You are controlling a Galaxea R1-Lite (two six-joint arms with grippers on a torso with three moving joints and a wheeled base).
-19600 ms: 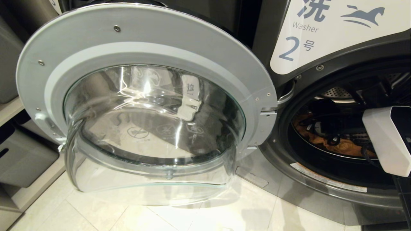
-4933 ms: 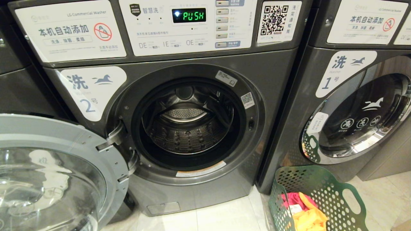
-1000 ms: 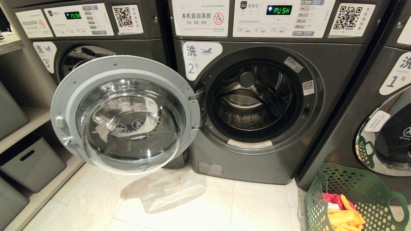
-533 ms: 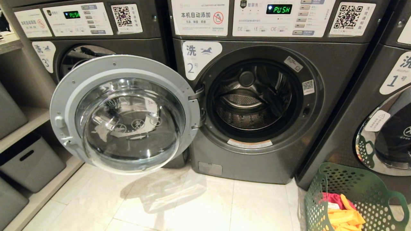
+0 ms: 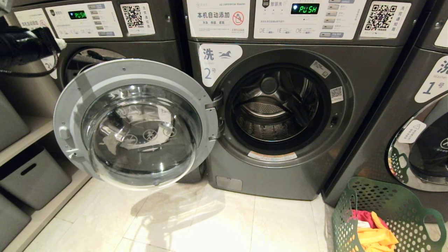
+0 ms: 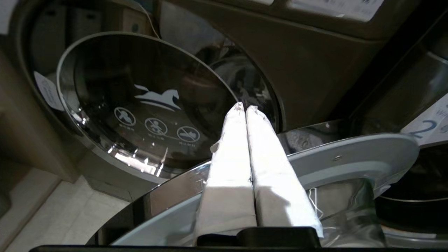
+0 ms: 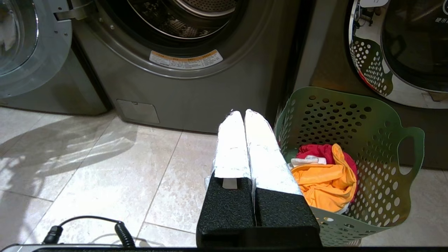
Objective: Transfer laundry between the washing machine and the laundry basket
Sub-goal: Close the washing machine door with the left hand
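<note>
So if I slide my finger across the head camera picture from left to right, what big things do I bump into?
The left gripper up in the corner → the washer labelled 3 → the open round door → the washing machine labelled 2 → the laundry basket with the laundry inside.
</note>
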